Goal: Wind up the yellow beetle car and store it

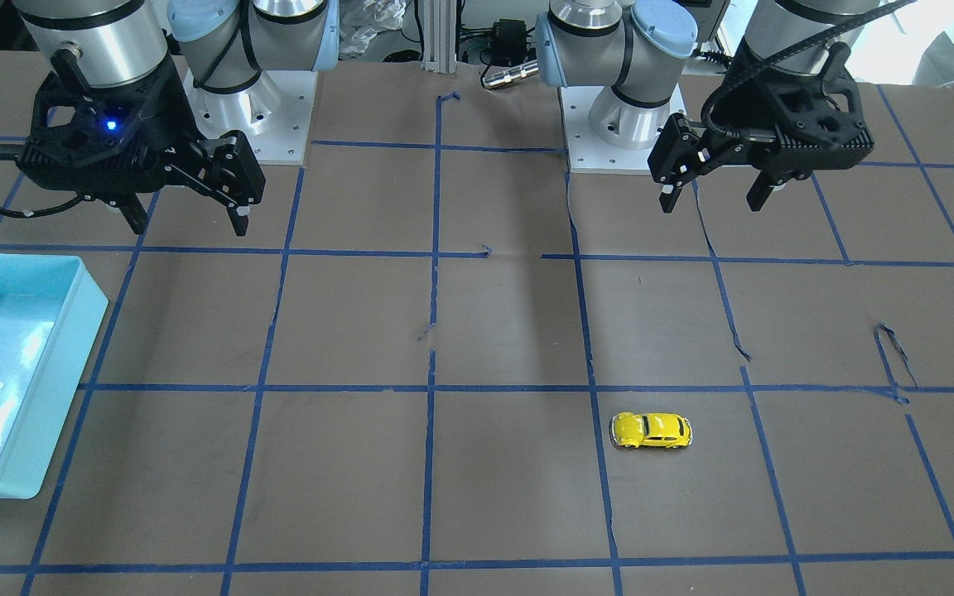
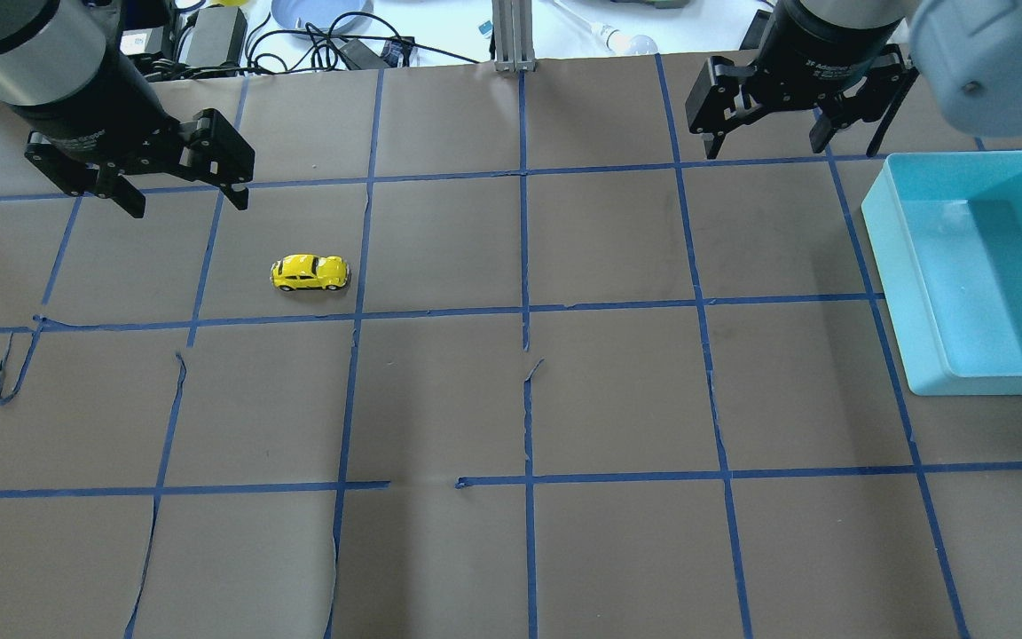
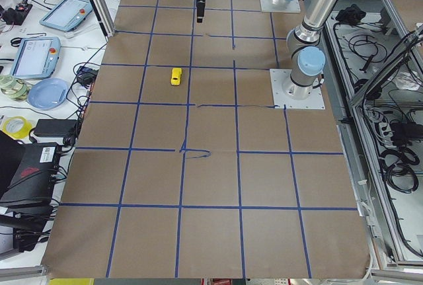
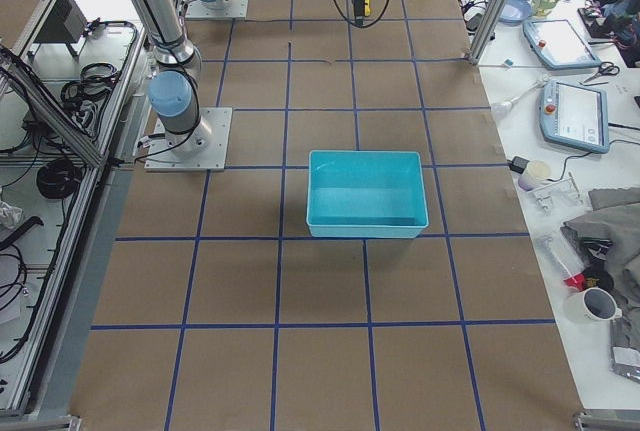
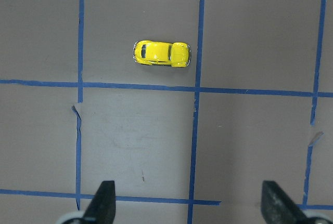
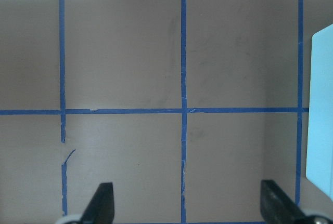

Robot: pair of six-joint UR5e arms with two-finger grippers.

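The yellow beetle car (image 2: pixel 310 272) stands on its wheels on the brown table, also seen from the front (image 1: pixel 651 430), the left side (image 3: pixel 176 76) and the left wrist view (image 5: pixel 162 53). My left gripper (image 2: pixel 184 195) hangs open and empty above the table, up and to the left of the car; it shows in the front view (image 1: pixel 715 199) too. My right gripper (image 2: pixel 764 146) is open and empty over the far right of the table, near the bin, and shows in the front view (image 1: pixel 187 219).
A light blue open bin (image 2: pixel 884 222) sits at the table's right edge, also in the front view (image 1: pixel 71 331) and right side view (image 4: pixel 366 159). Blue tape lines grid the brown paper. Cables and devices lie beyond the far edge.
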